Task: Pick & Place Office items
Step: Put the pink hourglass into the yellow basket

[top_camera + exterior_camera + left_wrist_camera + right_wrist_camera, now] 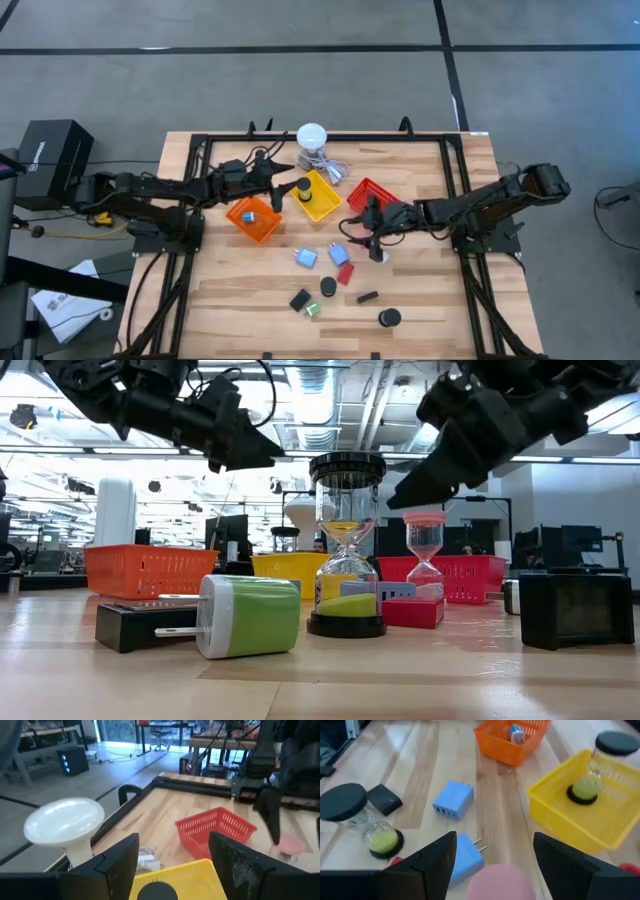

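Observation:
The office items are small sand timers, light-blue plug blocks (pixel 305 258) (pixel 453 800), a red block (pixel 345 273) and black bars (pixel 299 299), most lying on the table's near half. My left gripper (pixel 286 188) (pixel 173 840) is open above the yellow basket (pixel 318 198). A black-topped timer (pixel 594 767) stands in that basket. My right gripper (pixel 372 238) (pixel 495 840) is open over a pink-topped timer (pixel 501 881) (pixel 425 555) that stands upright on the table. The pink top shows between the right gripper's fingers. A small blue item (pixel 516 734) lies in the orange basket (pixel 252 220).
A red basket (pixel 372 194) sits right of the yellow one. A white round-topped device (pixel 312 136) with a grey cable stands at the far edge. Another black-topped timer (pixel 347 545), a green-and-white piece (pixel 250 616) and black pieces (pixel 389 317) stand near the table's near edge.

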{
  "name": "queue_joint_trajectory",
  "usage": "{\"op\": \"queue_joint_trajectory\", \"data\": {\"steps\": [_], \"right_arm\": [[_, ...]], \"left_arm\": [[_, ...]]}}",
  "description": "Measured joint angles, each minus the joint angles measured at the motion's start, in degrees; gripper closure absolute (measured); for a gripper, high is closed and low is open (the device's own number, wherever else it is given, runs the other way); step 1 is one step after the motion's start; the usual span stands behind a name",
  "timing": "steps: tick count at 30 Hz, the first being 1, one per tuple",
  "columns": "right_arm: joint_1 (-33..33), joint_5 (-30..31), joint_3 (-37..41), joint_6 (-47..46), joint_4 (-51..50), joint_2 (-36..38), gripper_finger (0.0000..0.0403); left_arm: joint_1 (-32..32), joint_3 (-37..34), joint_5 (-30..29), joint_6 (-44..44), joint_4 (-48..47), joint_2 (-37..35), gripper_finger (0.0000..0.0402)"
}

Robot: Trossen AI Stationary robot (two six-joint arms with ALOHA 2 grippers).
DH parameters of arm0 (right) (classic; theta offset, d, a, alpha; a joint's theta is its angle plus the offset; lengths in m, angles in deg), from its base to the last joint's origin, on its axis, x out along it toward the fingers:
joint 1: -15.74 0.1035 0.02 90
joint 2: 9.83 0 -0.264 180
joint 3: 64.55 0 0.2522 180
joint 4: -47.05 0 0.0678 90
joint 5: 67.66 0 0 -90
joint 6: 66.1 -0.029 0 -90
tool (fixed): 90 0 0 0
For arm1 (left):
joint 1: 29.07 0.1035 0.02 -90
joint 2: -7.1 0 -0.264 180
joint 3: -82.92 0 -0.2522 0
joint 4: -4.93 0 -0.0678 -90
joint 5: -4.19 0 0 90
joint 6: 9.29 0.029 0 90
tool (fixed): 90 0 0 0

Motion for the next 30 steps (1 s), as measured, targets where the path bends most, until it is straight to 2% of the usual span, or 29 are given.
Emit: {"op": "queue_joint_trajectory", "data": {"steps": [24,30], "right_arm": [[-0.4,0.0,0.0,-2.6,-4.3,-1.6,0.0148],[-0.4,0.0,0.0,-3.1,-5.0,-1.6,0.0162]], "left_arm": [[0.0,0.0,0.0,0.4,0.0,-0.3,0.0179],[0.0,0.0,0.0,0.4,0.0,-0.3,0.0179]]}}
